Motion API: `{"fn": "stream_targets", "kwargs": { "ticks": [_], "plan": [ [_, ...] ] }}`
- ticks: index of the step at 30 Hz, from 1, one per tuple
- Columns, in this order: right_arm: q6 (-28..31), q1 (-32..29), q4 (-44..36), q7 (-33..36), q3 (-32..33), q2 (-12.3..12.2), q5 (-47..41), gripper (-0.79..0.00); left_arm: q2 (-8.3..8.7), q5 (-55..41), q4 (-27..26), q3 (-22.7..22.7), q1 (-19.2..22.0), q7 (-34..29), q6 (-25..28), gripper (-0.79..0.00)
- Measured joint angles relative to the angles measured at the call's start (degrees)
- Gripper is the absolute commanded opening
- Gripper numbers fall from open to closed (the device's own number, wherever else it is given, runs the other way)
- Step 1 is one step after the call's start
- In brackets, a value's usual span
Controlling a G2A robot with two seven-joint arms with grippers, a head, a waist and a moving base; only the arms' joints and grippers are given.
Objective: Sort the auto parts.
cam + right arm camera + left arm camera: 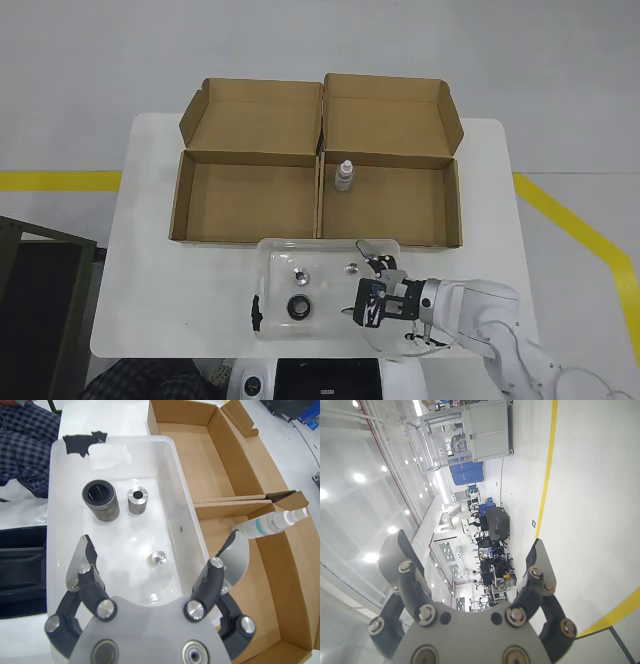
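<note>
The right gripper (376, 262) hangs over the right end of the clear tray (300, 241), low in the middle of the top view. Its jaws are spread wide and hold nothing. The small silver part (157, 558) lies just ahead of it on the tray floor, roughly in line with the gap between the jaws. It stands flat with its axis upright, so a straight drop looks like the natural approach. Farther left in the tray are the dark bearing sleeve (101, 500) and the steel bush (137, 500). They stand side by side but apart, bores facing up.

That makes three metal parts in one tray. Beyond it, across the middle of the top view, sit two open cardboard boxes. The left box (245, 200) has nothing in it. The right box (400, 205) holds one spray bottle (343, 176) in its upper-left corner.

The left gripper (470, 537) is also wide open with nothing in it, but it points out at the room. The right arm is plainly the nearer one.
</note>
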State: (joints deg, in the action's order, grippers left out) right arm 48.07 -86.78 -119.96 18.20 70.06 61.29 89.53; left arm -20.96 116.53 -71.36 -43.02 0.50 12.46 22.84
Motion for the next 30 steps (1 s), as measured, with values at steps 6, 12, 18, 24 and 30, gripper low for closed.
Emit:
{"fn": "stream_targets", "kwargs": {
  "ticks": [6,12,18,24,30],
  "plan": [
    [-2.1,-0.2,0.0,1.7,-1.5,-0.2,6.0,0.0,0.0,0.0,0.0,0.0,0.0,0.0,0.0,0.0],
    [-3.3,-0.1,1.3,1.8,-2.9,-0.1,6.0,-0.046,0.0,0.0,0.0,0.0,0.0,0.0,0.0,0.0],
    [-3.6,0.4,2.3,3.2,-4.6,-0.1,7.1,-0.132,0.0,0.0,0.0,0.0,0.0,0.0,0.0,0.0],
    [-4.7,1.4,3.1,6.1,-5.9,0.1,8.1,-0.2,0.0,0.0,0.0,0.0,0.0,0.0,0.0,0.0],
    [-6.1,2.6,4.9,7.4,-6.6,0.3,7.7,-0.311,0.0,0.0,0.0,0.0,0.0,0.0,0.0,0.0]
  ]
}}
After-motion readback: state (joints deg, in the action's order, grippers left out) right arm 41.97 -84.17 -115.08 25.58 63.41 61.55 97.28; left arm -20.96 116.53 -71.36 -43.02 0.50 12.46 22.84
